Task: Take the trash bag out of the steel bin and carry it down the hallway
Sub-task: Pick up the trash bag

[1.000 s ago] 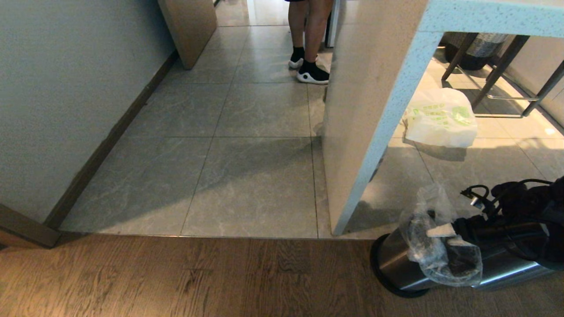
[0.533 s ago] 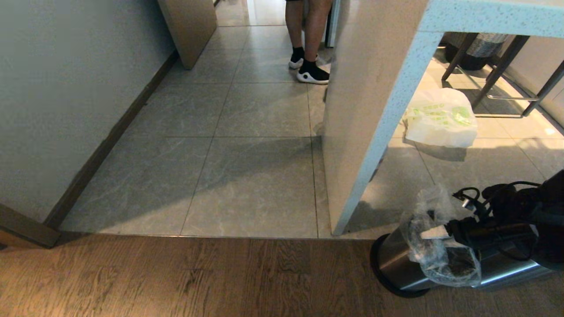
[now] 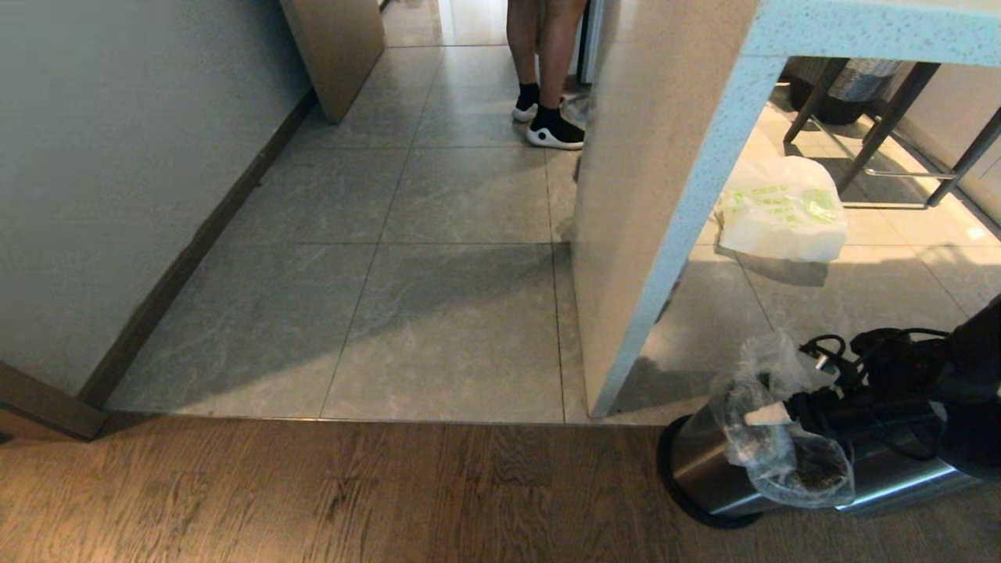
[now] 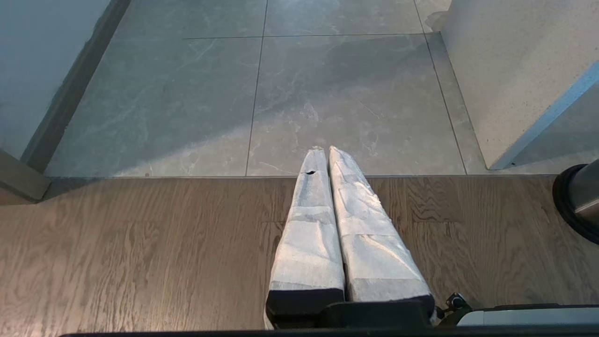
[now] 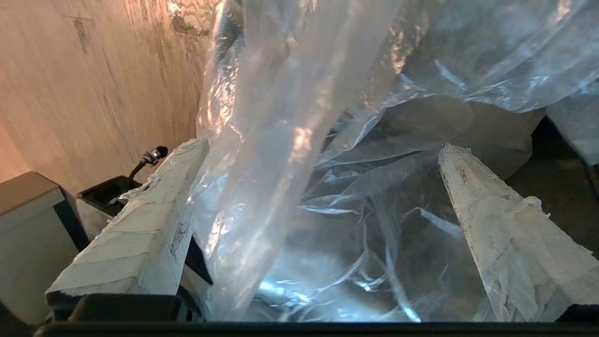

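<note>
trash bag (image 5: 290,154) between spread jaws

Steel bin (image 3: 708,469): we see one.
Trash bag (image 3: 770,438): we count one clear one.
White bag with green print (image 3: 782,209): we see one.
Grippers: we count two, the right gripper (image 5: 323,154) and the left gripper (image 4: 323,152).
Fingers: we count two on each gripper.
Person (image 3: 547,47): we see one, with two legs.
Shoes (image 3: 554,131): we count two.
</note>
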Controlling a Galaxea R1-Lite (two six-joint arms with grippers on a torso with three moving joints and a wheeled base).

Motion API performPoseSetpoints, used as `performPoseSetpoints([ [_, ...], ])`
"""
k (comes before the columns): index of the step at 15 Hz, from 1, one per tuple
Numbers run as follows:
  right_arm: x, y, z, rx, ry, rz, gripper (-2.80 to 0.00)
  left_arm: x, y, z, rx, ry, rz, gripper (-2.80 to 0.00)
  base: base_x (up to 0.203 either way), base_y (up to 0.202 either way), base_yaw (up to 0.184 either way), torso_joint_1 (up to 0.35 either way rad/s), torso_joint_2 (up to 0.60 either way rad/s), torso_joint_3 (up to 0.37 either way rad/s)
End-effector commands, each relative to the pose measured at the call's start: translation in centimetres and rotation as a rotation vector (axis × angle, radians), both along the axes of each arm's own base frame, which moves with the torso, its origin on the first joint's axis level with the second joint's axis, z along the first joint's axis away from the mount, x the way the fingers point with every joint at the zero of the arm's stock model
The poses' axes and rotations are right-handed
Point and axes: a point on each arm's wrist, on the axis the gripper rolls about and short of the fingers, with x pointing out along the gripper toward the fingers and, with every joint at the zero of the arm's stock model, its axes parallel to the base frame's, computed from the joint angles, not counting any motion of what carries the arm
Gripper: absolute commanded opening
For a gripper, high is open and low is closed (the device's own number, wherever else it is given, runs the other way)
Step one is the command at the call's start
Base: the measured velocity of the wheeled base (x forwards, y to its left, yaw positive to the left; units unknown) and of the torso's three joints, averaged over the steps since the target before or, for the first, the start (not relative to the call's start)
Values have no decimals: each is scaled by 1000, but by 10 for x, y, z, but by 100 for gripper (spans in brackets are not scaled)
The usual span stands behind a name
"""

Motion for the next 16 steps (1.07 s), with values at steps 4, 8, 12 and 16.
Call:
performPoseSetpoints([
  [4, 4, -3, -3, -56, -9, -19, 0, 0, 0, 0, -1, 1, 0, -280, 0, 0, 0, 0, 0, 0],
  [8, 16, -8, -5, -135, -73, -49, 0, 0, 0, 0, 0, 1, 0, -280, 0, 0, 0, 0, 0, 0],
  [12, 19, -5, -10, -145, -66, -42, 0, 0, 0, 0, 0, 1, 0, -280, 0, 0, 0, 0, 0, 0],
  [16, 24, 1, -16, -154, -85, -26, 0, 0, 0, 0, 0, 1, 0, -280, 0, 0, 0, 0, 0, 0],
])
